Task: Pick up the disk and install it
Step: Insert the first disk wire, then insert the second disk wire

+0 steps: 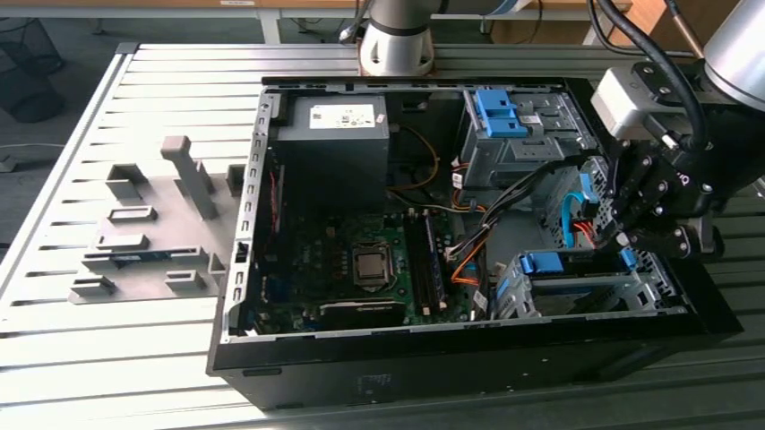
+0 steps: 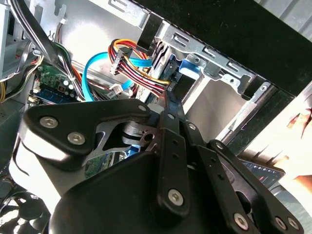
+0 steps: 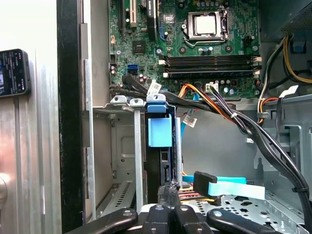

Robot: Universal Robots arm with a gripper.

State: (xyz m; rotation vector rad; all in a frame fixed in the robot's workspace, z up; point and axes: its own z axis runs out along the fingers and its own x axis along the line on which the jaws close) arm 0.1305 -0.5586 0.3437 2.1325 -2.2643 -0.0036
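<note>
The disk (image 3: 165, 168) stands on edge in a slot of the metal drive cage (image 3: 122, 146) at the open computer case's front corner. Its blue frame (image 3: 160, 130) shows at the slot's top. In the exterior view the blue frame (image 1: 556, 262) lies across that cage (image 1: 597, 300), at the view's lower right. My gripper (image 3: 169, 195) sits at the disk's near end with its fingers shut together, tips right at the drive's edge. In the second wrist view the shut fingertips (image 2: 165, 105) point toward the blue frame (image 2: 187, 68). I cannot tell whether they press on it.
Coloured cables (image 3: 214, 105) run beside the cage, and a blue flat cable (image 3: 229, 183) lies close to the fingers. Also inside the case are the motherboard (image 1: 358, 260), a dark box with a sticker (image 1: 335, 134) and an upper cage with a blue clip (image 1: 496, 112). A grey fixture (image 1: 156, 233) stands on the slatted table.
</note>
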